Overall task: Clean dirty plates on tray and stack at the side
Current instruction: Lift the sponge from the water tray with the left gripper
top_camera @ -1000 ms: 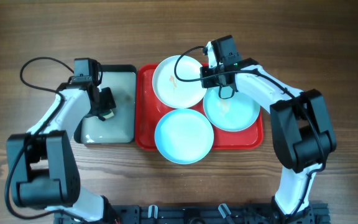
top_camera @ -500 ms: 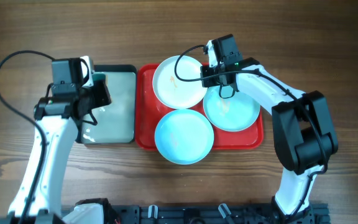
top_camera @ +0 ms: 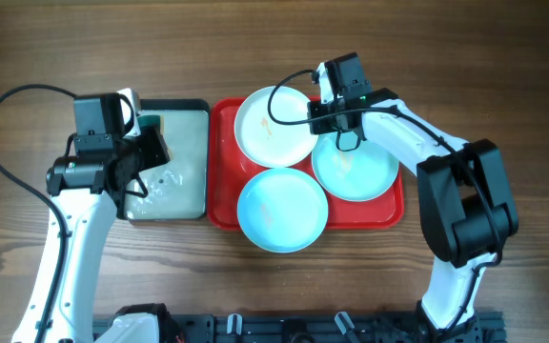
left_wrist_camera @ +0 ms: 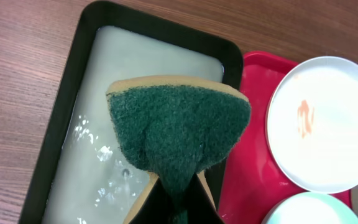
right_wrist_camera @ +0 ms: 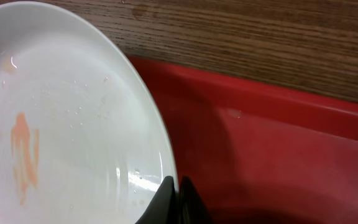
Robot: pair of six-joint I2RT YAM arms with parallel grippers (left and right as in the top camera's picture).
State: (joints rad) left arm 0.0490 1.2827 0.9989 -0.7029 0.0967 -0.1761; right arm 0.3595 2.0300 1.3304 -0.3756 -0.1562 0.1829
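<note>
The red tray (top_camera: 219, 205) holds three plates. The white plate (top_camera: 270, 129) with an orange smear is at the back; it also shows in the left wrist view (left_wrist_camera: 328, 124) and the right wrist view (right_wrist_camera: 67, 124). One aqua plate (top_camera: 282, 210) sits at the front, another (top_camera: 360, 171) at the right. My right gripper (right_wrist_camera: 178, 186) is shut on the white plate's right rim (top_camera: 320, 107). My left gripper (left_wrist_camera: 176, 205) is shut on a green sponge (left_wrist_camera: 179, 127), held above the black-rimmed tray (left_wrist_camera: 61, 130).
The black-rimmed tray (top_camera: 174, 186) with soapy water lies left of the red tray, touching it. Bare wooden table surrounds both trays. Cables loop at the left arm and over the right arm.
My left arm has lifted the sponge out of the soapy water. The right gripper and the plates have not moved.
</note>
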